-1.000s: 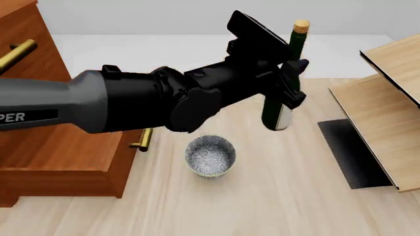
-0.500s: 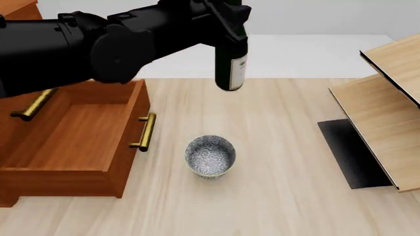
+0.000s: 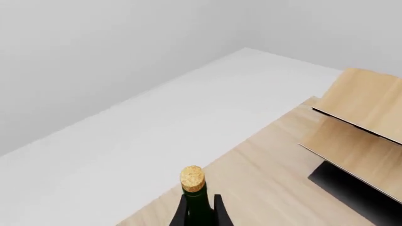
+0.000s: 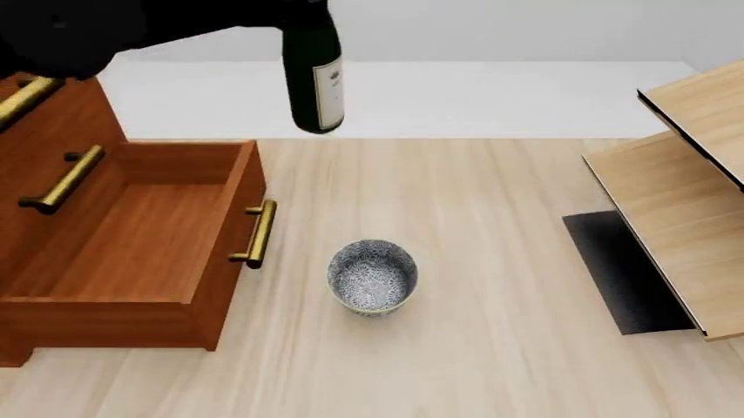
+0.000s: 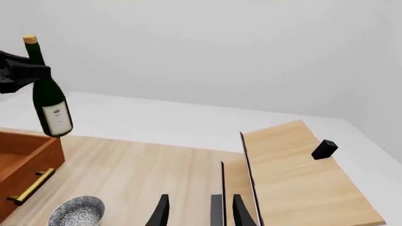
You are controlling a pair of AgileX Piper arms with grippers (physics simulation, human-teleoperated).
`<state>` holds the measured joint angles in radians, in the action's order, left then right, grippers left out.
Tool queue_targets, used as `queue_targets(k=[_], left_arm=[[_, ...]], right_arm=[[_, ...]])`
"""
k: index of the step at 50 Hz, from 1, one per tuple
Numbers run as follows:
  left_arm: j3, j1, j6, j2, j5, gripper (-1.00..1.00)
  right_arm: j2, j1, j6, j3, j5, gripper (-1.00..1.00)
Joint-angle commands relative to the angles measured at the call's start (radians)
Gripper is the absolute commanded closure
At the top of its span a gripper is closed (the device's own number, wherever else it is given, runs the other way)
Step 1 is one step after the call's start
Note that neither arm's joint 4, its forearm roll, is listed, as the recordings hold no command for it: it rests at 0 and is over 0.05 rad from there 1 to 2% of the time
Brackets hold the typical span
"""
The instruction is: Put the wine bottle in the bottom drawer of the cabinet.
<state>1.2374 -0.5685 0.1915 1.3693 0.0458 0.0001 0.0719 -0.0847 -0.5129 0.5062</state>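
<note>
The left gripper (image 5: pixel 25 71) pinches the neck of the wine bottle (image 4: pixel 314 78), which hangs upright in the air, clear of the table. Below and to its left the bottom drawer (image 4: pixel 128 239) of the cabinet (image 4: pixel 47 131) stands pulled open. This looks like the carry step; next, the bottle likely needs moving over the drawer and lowering. The right gripper (image 5: pixel 201 212) waits spread, well apart.

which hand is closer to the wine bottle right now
Left. The left hand grips the wine bottle by its neck, holding it in the air near the open bottom drawer. The right hand sits apart, beside the pale shelf unit.
</note>
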Motion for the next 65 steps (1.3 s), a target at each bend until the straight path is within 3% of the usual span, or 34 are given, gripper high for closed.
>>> queue_targets(k=[1, 19, 20, 28, 36, 40, 45, 53, 61, 62, 65], left_arm=[[-0.003, 0.080, -0.010, -0.103, 0.106, 1.00], [-0.010, 0.207, -0.019, -0.180, 0.269, 1.00], [-0.017, 0.204, 0.009, -0.180, 0.275, 1.00], [-0.014, 0.246, 0.021, -0.199, 0.345, 1.00], [0.018, 0.267, -0.001, -0.223, 0.439, 1.00], [0.026, 0.268, -0.048, -0.229, 0.476, 1.00], [-0.009, 0.283, -0.020, -0.245, 0.476, 1.00], [-0.044, 0.294, -0.070, -0.248, 0.475, 1.00], [-0.087, 0.305, -0.060, -0.260, 0.480, 1.00], [-0.079, 0.307, -0.092, -0.262, 0.485, 1.00], [-0.096, 0.311, -0.071, -0.269, 0.484, 1.00]], right_arm=[[0.000, 0.005, -0.002, -0.003, -0.002, -1.00], [0.000, 0.020, 0.002, -0.008, 0.000, -1.00], [0.000, 0.019, 0.003, -0.009, 0.000, -1.00], [0.000, 0.024, 0.004, -0.010, 0.001, -1.00], [0.000, 0.029, 0.006, -0.016, 0.005, -1.00], [0.000, 0.033, 0.008, -0.013, 0.004, -1.00], [0.000, 0.037, 0.005, -0.005, -0.001, -1.00], [0.000, 0.039, 0.009, -0.004, -0.001, -1.00], [0.000, 0.040, 0.004, -0.002, -0.003, -1.00], [0.000, 0.040, 0.005, -0.001, -0.003, -1.00], [0.000, 0.040, 0.004, 0.002, -0.005, -1.00]])
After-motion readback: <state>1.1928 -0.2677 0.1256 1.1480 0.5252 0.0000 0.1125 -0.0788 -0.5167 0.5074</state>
